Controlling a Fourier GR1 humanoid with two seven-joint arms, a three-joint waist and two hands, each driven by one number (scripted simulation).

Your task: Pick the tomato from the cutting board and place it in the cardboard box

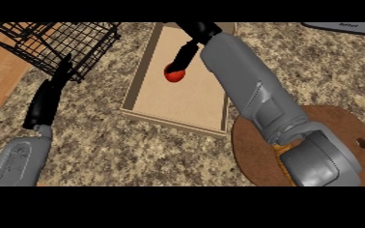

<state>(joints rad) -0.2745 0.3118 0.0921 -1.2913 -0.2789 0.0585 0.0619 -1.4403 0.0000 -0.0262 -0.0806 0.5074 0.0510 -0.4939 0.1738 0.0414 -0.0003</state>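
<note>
The right hand (pixel 187 53) reaches into the cardboard box (pixel 146 53) toward 12 o'clock, its fingertips touching the top of the tomato (pixel 175 75). The tomato looks round, with no clear long axis. The left hand (pixel 44 104), at 9 o'clock, rests with fingers straight

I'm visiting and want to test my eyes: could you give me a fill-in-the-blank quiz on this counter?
1. The tomato is inside the ____.
2. The right hand's fingers touch the ____.
3. The wire basket sits to the ____ of the box.
4. The round board lies under the ____ forearm.

Answers: box; tomato; left; right
</note>
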